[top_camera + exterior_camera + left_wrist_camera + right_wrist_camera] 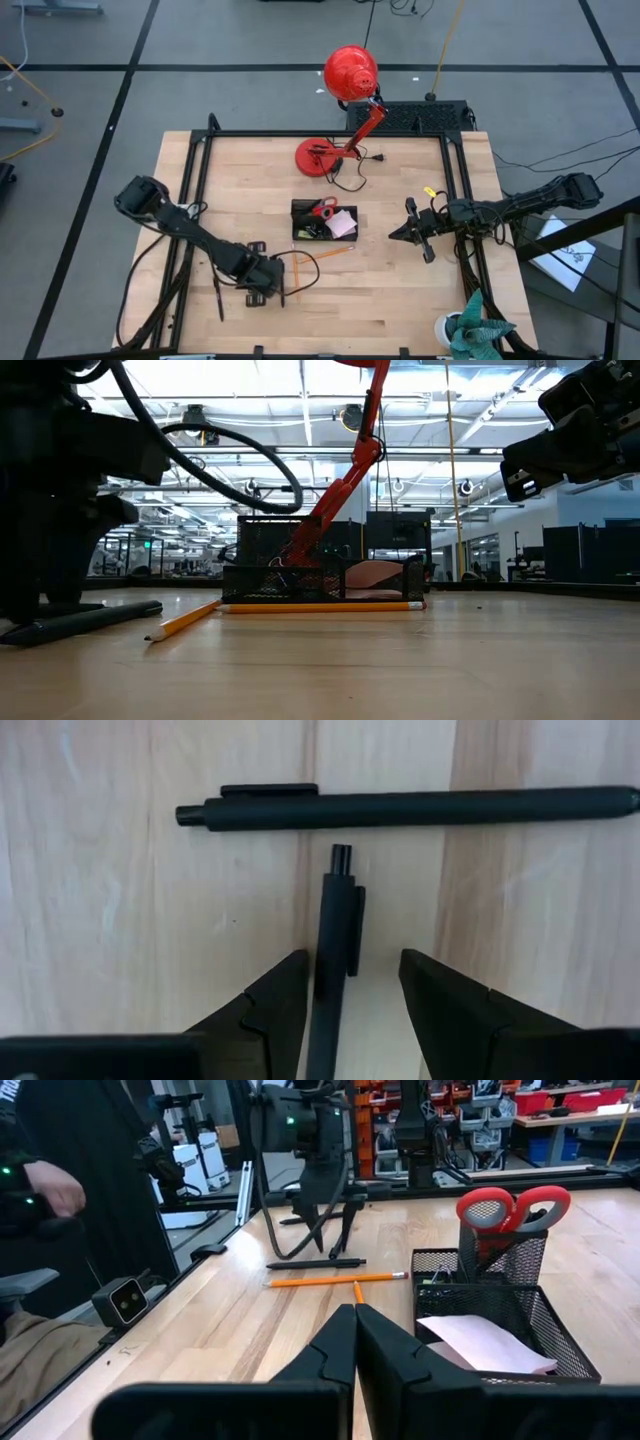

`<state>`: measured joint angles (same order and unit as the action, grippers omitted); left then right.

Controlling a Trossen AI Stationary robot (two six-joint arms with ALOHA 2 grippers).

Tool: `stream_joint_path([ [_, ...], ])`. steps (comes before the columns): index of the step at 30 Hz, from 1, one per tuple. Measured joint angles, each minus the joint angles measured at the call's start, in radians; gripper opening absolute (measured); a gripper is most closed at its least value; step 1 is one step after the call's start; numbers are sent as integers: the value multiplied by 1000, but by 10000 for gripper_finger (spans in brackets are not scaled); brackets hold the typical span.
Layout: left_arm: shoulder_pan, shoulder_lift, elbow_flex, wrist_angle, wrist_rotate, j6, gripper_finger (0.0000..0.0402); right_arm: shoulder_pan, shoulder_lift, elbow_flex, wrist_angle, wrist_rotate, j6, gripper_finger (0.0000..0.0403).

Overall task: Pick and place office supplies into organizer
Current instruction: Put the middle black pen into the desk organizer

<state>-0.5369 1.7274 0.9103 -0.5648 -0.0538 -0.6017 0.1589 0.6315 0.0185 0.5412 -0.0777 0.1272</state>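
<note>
- Our left jaws (350, 995) stand apart, straddling one black pen (333, 950) on the table (400, 290), not yet clamped; our right jaws (355, 1342) are pressed together, empty, beside the organizer (308, 232).
- Done so far — red scissors (324, 209) and pink pad (342, 224) sit in the organizer.
- Left: two more pens (400, 808) and two pencils (325, 253) lying on the wood.
- The red lamp (345, 110) stands behind — no obstruction.

- The left arm reaches in from the desk's left edge, elbow bent, its wrist turned downward at the front of the desk.
- The left gripper (268, 292) hangs low, fingers (270, 1010) spread apart.
- The right arm stretches in from the right edge, nearly level.
- The right gripper (400, 234) hovers, fingers (325, 1355) pressed together.
</note>
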Motion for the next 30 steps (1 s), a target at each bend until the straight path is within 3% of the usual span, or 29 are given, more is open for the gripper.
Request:
stream_joint_path([
  [11,-9,-1,-41,58,-50,-3,160,0,0,0,0,3,0,4],
  [23,-29,-4,-45,128,-71,19,17,0,0,0,0,3,0,4],
  [30,-41,-17,-47,243,-77,85,36,0,1,0,0,3,0,4],
])
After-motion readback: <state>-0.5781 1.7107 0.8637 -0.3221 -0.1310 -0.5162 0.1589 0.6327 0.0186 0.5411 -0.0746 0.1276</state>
